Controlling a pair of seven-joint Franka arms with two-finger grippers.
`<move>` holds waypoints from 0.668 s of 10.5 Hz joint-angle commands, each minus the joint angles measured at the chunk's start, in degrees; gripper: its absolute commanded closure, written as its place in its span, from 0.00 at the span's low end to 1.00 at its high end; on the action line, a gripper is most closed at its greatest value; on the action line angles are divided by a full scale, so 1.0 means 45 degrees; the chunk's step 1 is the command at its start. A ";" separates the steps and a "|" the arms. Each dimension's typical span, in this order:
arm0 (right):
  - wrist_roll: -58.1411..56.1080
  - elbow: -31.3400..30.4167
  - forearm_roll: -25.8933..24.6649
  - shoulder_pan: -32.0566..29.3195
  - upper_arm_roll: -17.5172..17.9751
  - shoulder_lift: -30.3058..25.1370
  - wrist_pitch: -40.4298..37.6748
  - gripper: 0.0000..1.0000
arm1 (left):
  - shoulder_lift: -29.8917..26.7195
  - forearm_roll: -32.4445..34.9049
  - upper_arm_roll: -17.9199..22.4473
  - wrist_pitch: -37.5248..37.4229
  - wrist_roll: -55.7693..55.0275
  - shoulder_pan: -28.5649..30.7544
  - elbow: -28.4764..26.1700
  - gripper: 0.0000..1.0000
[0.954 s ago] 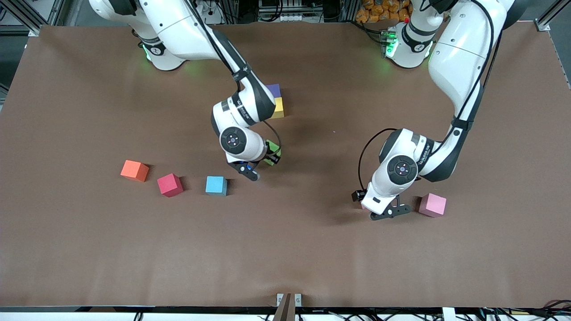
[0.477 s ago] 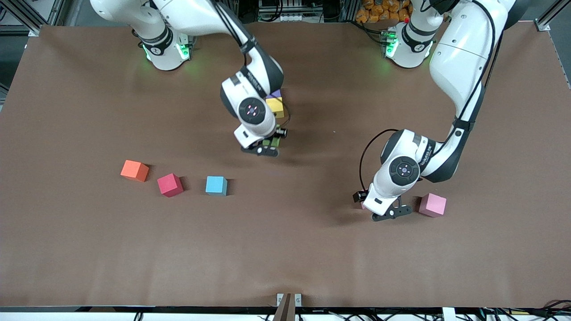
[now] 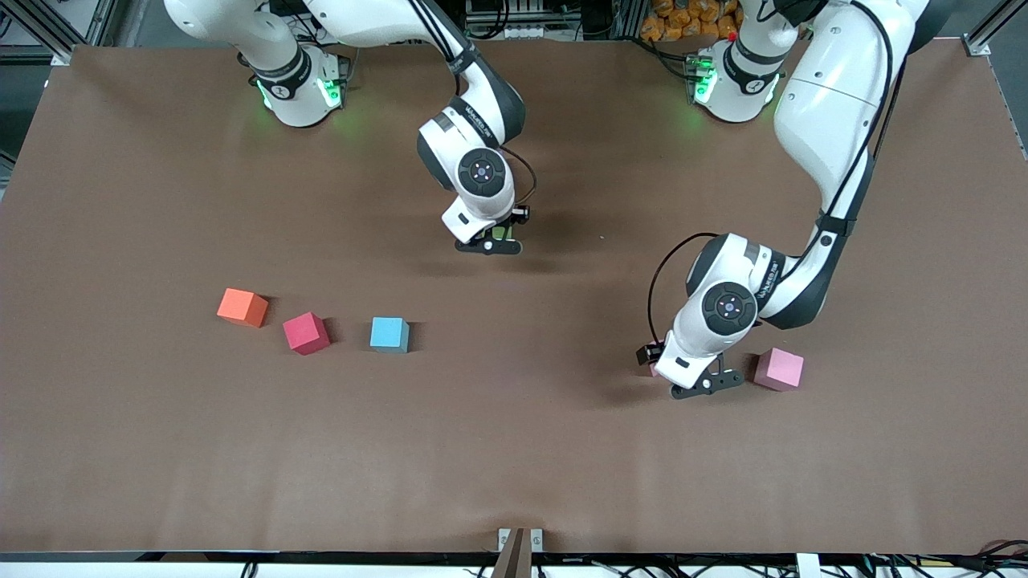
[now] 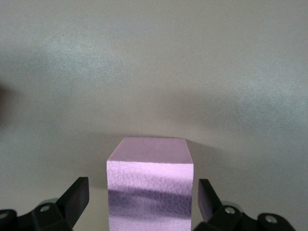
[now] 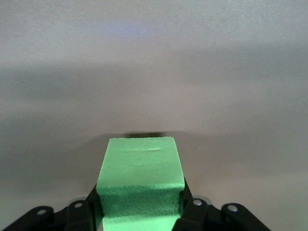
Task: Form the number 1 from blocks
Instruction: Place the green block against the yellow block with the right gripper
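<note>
Up over the middle of the brown worktop (image 3: pixel 161 441): right gripper (image 3: pixel 488 243), reaching out from the right arm's base. Fingers clenched on the green block (image 5: pixel 139 178), one on each side face. Holds it clear of the surface, top face level and uncovered in the right wrist view. From the front, shows only as a sliver of green under the wrist.

Over the worktop toward the left arm's end: left gripper (image 3: pixel 700 387), low, hand pointing straight down. Fingers released and spread wide. In the left wrist view, stands between them a pink block (image 4: pixel 149 185), upright on the worktop, a gap on each side, neither finger touching. Falls across its facing side a band of shadow.

From the front, sits just beside that gripper, toward the left arm's end, a pink cube (image 3: pixel 778 369), flat on the worktop and untouched (whether the same one as in the wrist view, cannot tell).

Toward the right arm's end, a loose row of three, each apart from the next: orange block (image 3: pixel 242 307) closest to that end, then red block (image 3: pixel 306 333), then light blue block (image 3: pixel 389 335) closest to the middle. Red and light blue a little nearer to the front camera than orange. All three flat on the worktop, well apart from both grippers.
</note>
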 commanded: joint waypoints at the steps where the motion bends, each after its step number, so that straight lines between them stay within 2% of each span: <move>1: -0.0150 -0.0487 -0.0285 -0.0026 0.0065 -0.0245 0.0118 0.52 | 0.0132 -0.0202 -0.0061 -0.0182 0.0136 0.0065 0.0165 0.00; 2: -0.0150 -0.0507 -0.0285 -0.0026 0.0065 -0.0226 0.0138 0.49 | 0.0307 -0.0202 -0.0061 -0.0162 0.0117 0.0026 0.0185 0.00; 3: -0.0150 -0.0507 -0.0285 -0.0026 0.0065 -0.0226 0.0118 0.36 | 0.0386 -0.0202 -0.0042 -0.0143 0.0116 0.0026 0.0185 0.00; 4: -0.0072 -0.0507 -0.0285 -0.0026 0.0065 -0.0226 0.0118 0.11 | 0.0387 -0.0221 -0.0061 -0.0143 0.0116 0.0045 0.0204 0.47; 5: -0.0014 -0.0488 -0.0285 -0.0026 0.0065 -0.0245 0.0080 0.00 | 0.0367 -0.0221 -0.0061 -0.0143 0.0116 0.0045 0.0204 0.99; 7: 0.0007 -0.0468 -0.0265 -0.0239 0.0065 -0.0691 -0.0193 0.00 | 0.0309 -0.0241 -0.0061 -0.0143 -0.0038 0.0045 0.0204 1.00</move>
